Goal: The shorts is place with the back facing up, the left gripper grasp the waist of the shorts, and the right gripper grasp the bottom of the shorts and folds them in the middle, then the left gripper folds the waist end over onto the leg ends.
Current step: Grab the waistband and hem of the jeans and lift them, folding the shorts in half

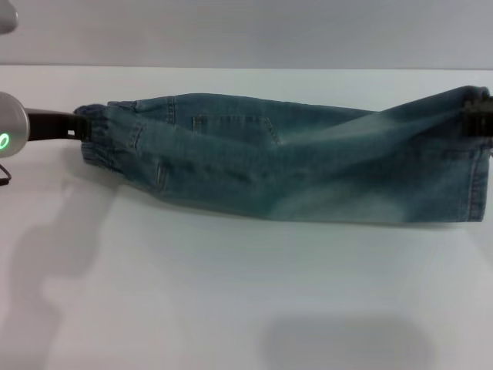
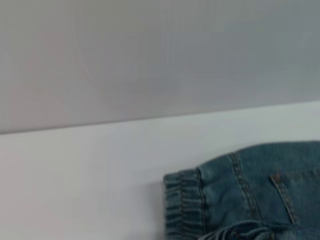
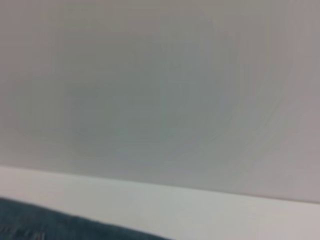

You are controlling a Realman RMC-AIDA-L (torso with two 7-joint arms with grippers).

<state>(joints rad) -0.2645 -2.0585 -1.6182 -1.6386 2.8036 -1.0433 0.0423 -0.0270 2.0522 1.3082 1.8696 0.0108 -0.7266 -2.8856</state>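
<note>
- Your left gripper (image 1: 83, 126) pinches the waist of the shorts (image 1: 98, 132); your right gripper (image 1: 477, 117) pinches the bottom of the shorts (image 1: 474, 166).
- The shorts (image 1: 293, 158) hang stretched between them, folded lengthwise above the table (image 1: 231, 293).
- Lower unevenly and the halves skew.
- Denim may slip from either pinch.

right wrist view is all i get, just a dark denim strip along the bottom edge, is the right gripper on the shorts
Observer: Head view puts the right gripper at the bottom of the shorts, by the far corner of the hems.
Operator: and the left one
Observer: The left gripper meets the waist of the shorts at the opposite end.
Operator: folded in the middle yet
Observer: It looks so: the shorts form one long narrow strip, with only one back pocket showing.
</note>
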